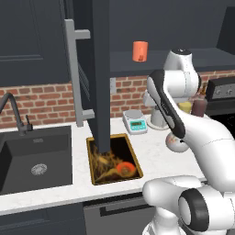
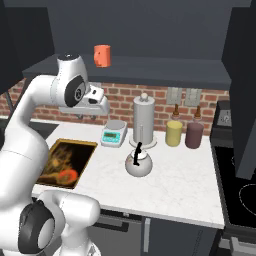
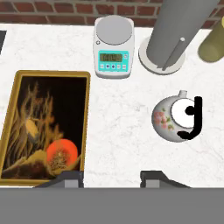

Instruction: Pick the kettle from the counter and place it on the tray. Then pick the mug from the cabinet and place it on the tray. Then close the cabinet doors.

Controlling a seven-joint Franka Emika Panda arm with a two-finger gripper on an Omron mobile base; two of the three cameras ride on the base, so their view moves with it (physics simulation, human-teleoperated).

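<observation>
- The gripper [image 3: 111, 177] hangs above the counter [image 3: 118, 131], well clear of it, with its two fingertips [image 3: 70, 177] spread apart and nothing between them.
- The kettle [image 3: 177, 118] stands on the counter to the right of the tray [image 3: 11, 127], apart from it, its black handle upright; a floral pattern shows on its side.
- The tray lies flat near the counter's front edge, just right of the sink [image 1: 36, 160].
- A small digital kitchen scale [image 3: 113, 48] sits toward the counter's back edge, by the brick wall, with the paper-towel roll [image 2: 144, 122] on its stand just right of it.
- A yellow jar [image 2: 174, 133] and a dark-red jar [image 2: 194, 135] stand further right along the back.
- The mug [image 2: 102, 55] rests on the shelf of the cabinet [image 2: 150, 70], whose door [image 1: 98, 69] stands open above the tray.
</observation>
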